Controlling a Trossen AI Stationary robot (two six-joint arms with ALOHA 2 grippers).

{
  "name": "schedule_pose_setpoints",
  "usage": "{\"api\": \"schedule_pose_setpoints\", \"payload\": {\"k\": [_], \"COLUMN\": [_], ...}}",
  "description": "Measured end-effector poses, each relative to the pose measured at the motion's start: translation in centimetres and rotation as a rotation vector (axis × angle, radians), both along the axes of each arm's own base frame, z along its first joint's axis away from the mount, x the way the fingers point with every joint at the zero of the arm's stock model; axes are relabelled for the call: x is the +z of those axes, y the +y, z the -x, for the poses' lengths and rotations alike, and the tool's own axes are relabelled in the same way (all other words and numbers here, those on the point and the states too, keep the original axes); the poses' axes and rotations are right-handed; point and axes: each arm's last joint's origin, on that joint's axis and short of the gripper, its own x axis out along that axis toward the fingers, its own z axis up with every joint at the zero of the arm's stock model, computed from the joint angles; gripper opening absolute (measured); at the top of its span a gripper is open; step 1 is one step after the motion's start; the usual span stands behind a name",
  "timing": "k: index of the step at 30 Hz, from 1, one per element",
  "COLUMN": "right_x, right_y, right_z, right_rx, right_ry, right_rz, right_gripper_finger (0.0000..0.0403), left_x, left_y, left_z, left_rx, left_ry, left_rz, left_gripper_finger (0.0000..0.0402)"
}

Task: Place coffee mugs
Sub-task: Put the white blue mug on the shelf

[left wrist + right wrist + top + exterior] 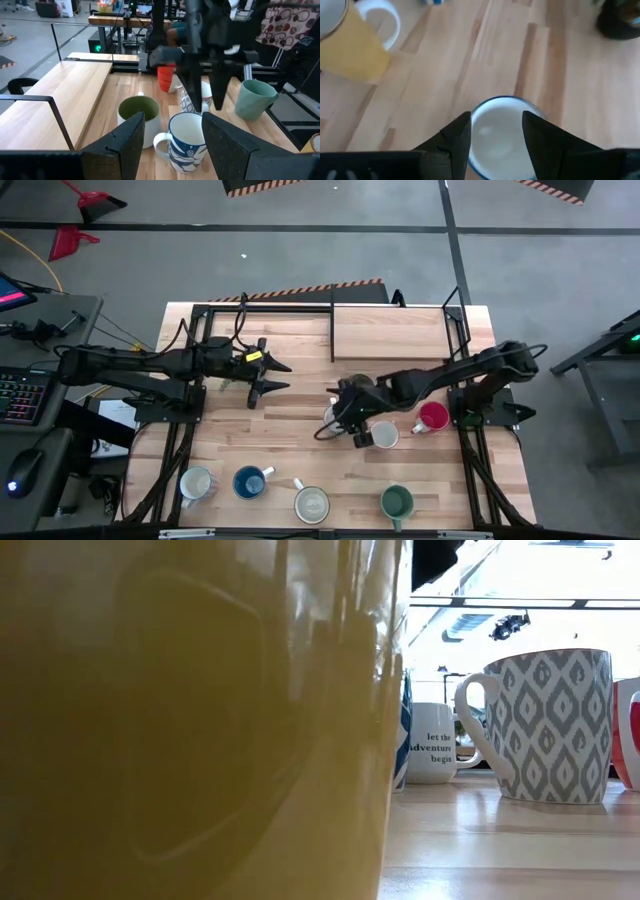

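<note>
A white mug with a blue pattern [186,142] [501,135] stands upright on the table. My right gripper [340,430] [495,120] hangs open just above it, fingers pointing down, one on each side of the rim; I see no touch. An olive green mug [137,112] stands beside it, and a grey patterned mug [550,725] and a red mug [432,417] are close by. My left gripper [272,376] [172,120] is open and hovers left of this group, pointing at it.
Along the near edge stand a white mug [197,483], a blue mug [250,482], a yellow mug [312,503] and a teal green mug [397,502]. A raised wooden board [390,332] lies at the far side. Bare table lies between the two groups.
</note>
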Motion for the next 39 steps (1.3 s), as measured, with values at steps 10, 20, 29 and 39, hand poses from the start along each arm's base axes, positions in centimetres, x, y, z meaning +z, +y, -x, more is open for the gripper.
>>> {"api": "schedule_pose_setpoints", "payload": {"k": [10,20,29,39], "right_x": [-3.1,-6.0,-6.6,-7.9], "right_y": [1.6,1.9,1.9,1.8], "right_z": [-1.2,-2.2,-2.7,-3.2], "right_rx": [-0.014,-0.039,-0.054,-0.085], "right_ry": [0.083,0.157,0.137,0.163], "right_rz": [-0.020,-0.006,0.010,-0.025], "right_gripper_finger": [0.0158,0.0158,0.0158,0.0117], "left_x": [0.0,0.0,0.0,-0.2], "left_y": [0.0,0.0,0.0,0.0], "left_z": [0.0,0.0,0.0,0.1], "left_rx": [-0.001,-0.003,-0.003,-0.003], "left_ry": [-0.001,0.000,0.000,0.025], "left_rz": [0.001,0.001,0.001,0.004], "left_gripper_finger": [0.0186,0.0186,0.0186,0.0186]}}
